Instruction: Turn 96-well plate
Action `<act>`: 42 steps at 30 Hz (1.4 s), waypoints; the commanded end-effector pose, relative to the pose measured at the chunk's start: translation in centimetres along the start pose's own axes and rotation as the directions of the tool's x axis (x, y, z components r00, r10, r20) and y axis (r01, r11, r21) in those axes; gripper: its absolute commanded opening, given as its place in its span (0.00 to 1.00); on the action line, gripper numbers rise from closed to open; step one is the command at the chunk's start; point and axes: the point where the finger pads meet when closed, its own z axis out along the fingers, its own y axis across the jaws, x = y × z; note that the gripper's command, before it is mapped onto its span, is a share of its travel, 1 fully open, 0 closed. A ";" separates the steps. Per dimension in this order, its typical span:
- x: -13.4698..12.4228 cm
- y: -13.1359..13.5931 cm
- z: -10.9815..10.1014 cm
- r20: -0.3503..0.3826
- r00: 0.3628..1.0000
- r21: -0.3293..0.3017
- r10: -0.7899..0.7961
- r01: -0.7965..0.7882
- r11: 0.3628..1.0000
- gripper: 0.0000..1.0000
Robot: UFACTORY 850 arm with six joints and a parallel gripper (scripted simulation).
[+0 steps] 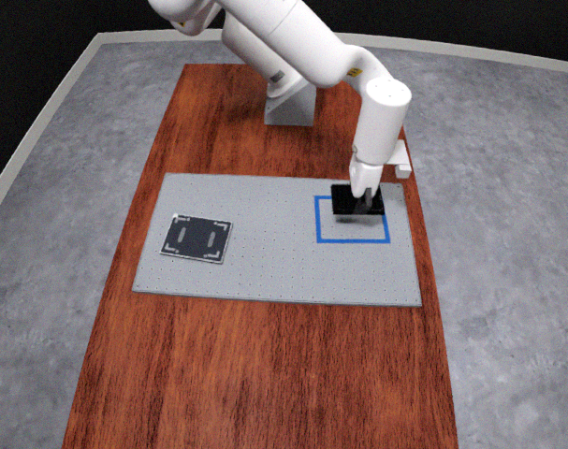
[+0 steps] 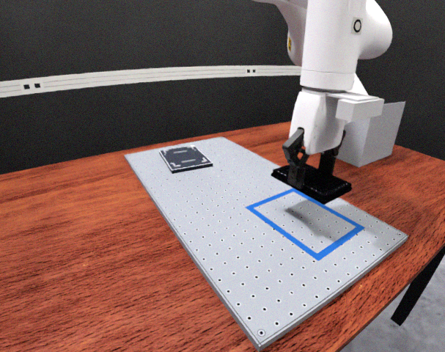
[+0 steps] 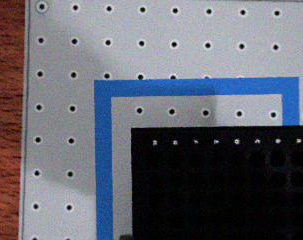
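My gripper (image 1: 363,205) (image 2: 311,177) is shut on the black 96-well plate (image 1: 344,200) (image 2: 320,189) (image 3: 216,185) and holds it level, a little above the grey perforated board (image 1: 274,261) (image 2: 215,227) (image 3: 54,124). The plate hangs over the far part of a blue marked rectangle (image 1: 351,239) (image 2: 283,232) (image 3: 103,165) at the board's right end, and its shadow falls inside the rectangle. The plate nest N1 (image 1: 195,226) (image 2: 185,158), dark with white corner locators, lies empty at the board's left end. I cannot make out the plate's cut-off corner.
The board lies on a wooden table (image 1: 254,377) (image 2: 82,246). The arm's white base block (image 1: 288,108) (image 2: 370,140) stands on the table behind the board. The table's right edge is close to the rectangle.
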 end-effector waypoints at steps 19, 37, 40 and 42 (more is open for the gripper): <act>0.0 0.1 3.0 -0.001 1.000 -0.002 0.001 -0.001 1.000 0.00; 0.0 0.1 5.7 -0.001 1.000 -0.002 0.001 -0.001 1.000 0.00; 0.0 0.1 6.2 -0.001 1.000 -0.002 0.001 -0.001 1.000 0.00; 0.0 0.1 6.6 -0.001 1.000 -0.002 0.001 -0.001 1.000 0.00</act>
